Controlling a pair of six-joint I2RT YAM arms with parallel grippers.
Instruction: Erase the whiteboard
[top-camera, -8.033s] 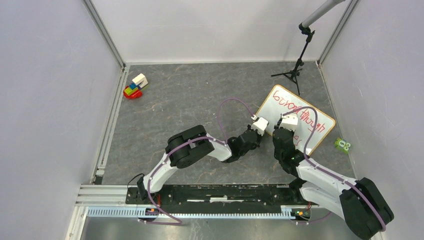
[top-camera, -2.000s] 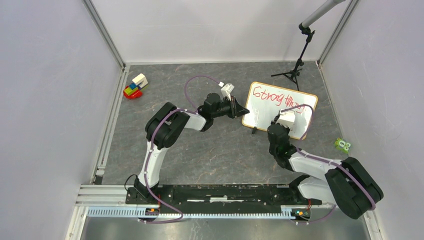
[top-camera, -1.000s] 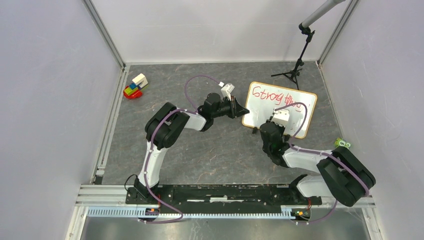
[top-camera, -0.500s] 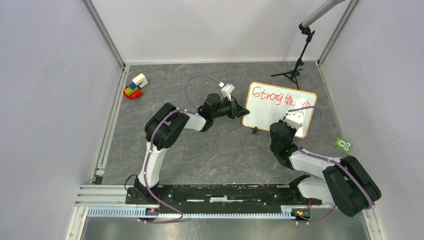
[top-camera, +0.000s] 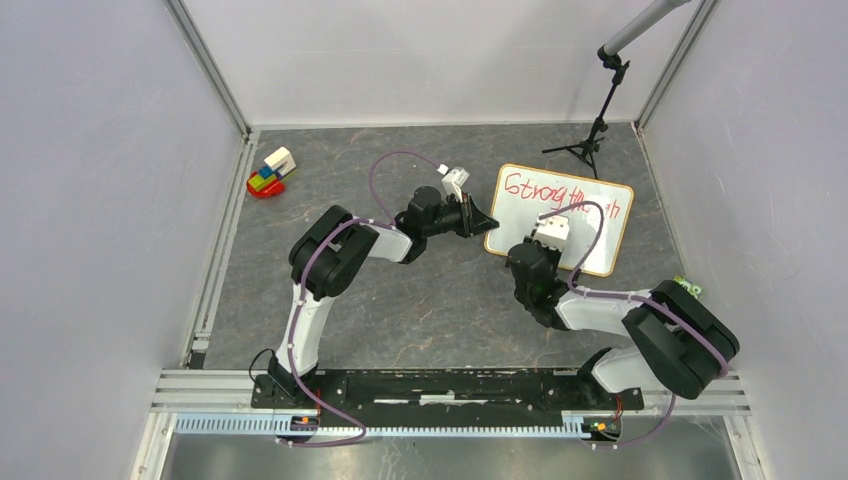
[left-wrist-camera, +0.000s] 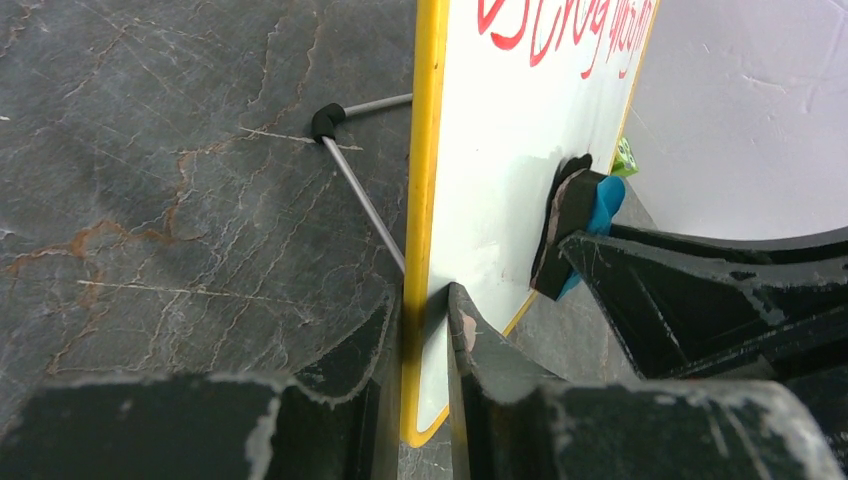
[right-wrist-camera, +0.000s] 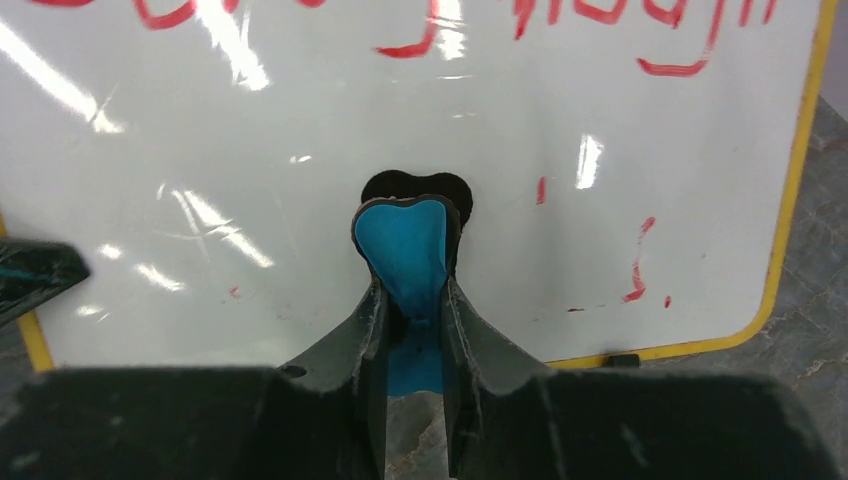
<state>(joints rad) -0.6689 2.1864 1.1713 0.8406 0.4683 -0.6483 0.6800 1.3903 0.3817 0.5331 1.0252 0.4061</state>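
The whiteboard (top-camera: 515, 225), white with a yellow-wood frame, stands tilted up at the right middle, with red writing along its top. My left gripper (top-camera: 486, 221) is shut on the board's left edge; in the left wrist view its jaws (left-wrist-camera: 425, 305) clamp the frame (left-wrist-camera: 427, 150). My right gripper (top-camera: 548, 234) is shut on the blue eraser (right-wrist-camera: 405, 250), whose dark pad presses on the board's lower middle (right-wrist-camera: 250, 150). The eraser also shows in the left wrist view (left-wrist-camera: 603, 200). A few red smears (right-wrist-camera: 638, 270) sit at the board's lower right.
A pile of toy blocks (top-camera: 270, 172) lies at the far left. A black tripod stand (top-camera: 590, 140) stands behind the board. A green object (top-camera: 690, 287) lies at the right, partly behind my right arm. The board's wire leg (left-wrist-camera: 360, 195) rests on the floor.
Eight seconds ago the board lay angled further right; now it stands held by my left gripper. The right gripper swept the eraser from the board's lower right to its lower middle. The lower writing is gone.
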